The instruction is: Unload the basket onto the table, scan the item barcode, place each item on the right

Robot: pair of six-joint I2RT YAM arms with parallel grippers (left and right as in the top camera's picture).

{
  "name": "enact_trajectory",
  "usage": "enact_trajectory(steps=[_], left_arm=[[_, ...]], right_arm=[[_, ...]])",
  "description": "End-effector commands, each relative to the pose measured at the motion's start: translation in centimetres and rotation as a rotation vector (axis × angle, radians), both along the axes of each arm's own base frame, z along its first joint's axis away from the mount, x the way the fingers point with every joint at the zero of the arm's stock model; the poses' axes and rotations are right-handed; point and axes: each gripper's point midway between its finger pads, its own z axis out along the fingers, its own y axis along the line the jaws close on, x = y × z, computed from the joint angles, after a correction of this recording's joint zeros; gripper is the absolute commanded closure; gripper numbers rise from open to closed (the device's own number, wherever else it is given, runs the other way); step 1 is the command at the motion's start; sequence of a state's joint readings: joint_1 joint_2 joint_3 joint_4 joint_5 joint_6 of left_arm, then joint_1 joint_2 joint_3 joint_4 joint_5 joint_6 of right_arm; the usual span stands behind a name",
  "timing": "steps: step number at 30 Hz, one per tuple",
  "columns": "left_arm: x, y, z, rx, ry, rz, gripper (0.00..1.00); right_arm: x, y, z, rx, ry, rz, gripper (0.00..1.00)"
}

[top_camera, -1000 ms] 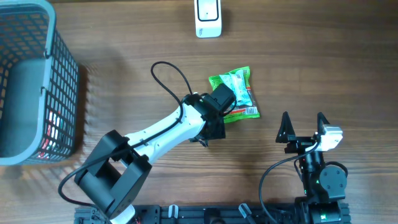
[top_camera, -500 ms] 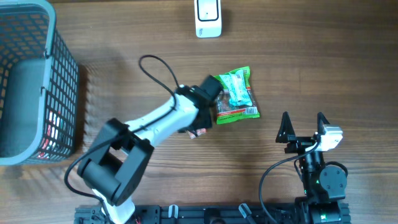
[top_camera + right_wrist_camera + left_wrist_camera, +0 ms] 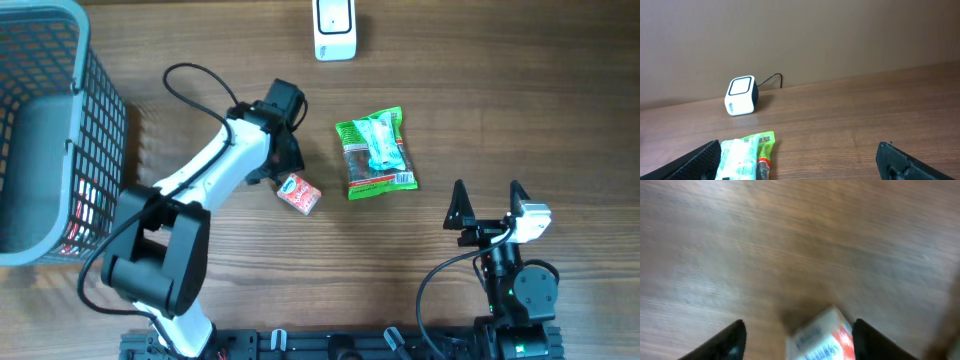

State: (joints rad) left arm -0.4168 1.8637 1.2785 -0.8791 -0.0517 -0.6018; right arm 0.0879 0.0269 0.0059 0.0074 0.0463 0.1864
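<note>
Left tool (image 3: 800, 337) hangs spread over small rectangular box (image 3: 822, 340).

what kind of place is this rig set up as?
Probably a mock store checkout on a wooden table: a barcode scanner, a mesh shopping basket, and a green snack packet.

White arm (image 3: 215, 168), black left claw (image 3: 799, 330)

I see basket (image 3: 100, 130) far left of frame, scanner (image 3: 335, 30) top centre, packet (image 3: 376, 152) mid-frame, box (image 3: 299, 193) just lower-left of it
</note>
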Motion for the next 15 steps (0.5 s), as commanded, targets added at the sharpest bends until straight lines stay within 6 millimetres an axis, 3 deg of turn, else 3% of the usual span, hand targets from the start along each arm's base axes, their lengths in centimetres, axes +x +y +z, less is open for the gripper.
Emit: enact_trajectory(steps=[1, 2, 3, 5, 10, 15], left_arm=[[-2.5, -2.7, 1.2, -0.117, 0.087, -0.065, 0.72], [-3.4, -2.8, 1.1, -0.104, 0.116, -0.073, 0.94], [-4.0, -2.9, 1.1, -0.095, 0.135, -0.078, 0.96], [-5.1, -3.2, 1.1, -0.088, 0.167, -0.091, 0.96], [-8.7, -6.8, 0.1, -0.137, 0.239, -0.145, 0.96], [-9.9, -9.1, -2.0, -0.113, 0.169, -0.174, 0.96]], right_arm=[[0.0, -0.3, 0.2, 0.004, -0.008, -0.018, 0.0], [0.0, -0.3, 0.2, 0.004, -0.008, -0.018, 0.0], [0.0, -0.3, 0.2, 0.004, -0.008, -0.018, 0.0], [0.0, -0.3, 0.2, 0.004, -0.008, -0.018, 0.0], [0.0, -0.3, 0.2, 0.004, -0.008, -0.018, 0.0], [0.0, -0.3, 0.2, 0.004, -0.008, -0.018, 0.0]])
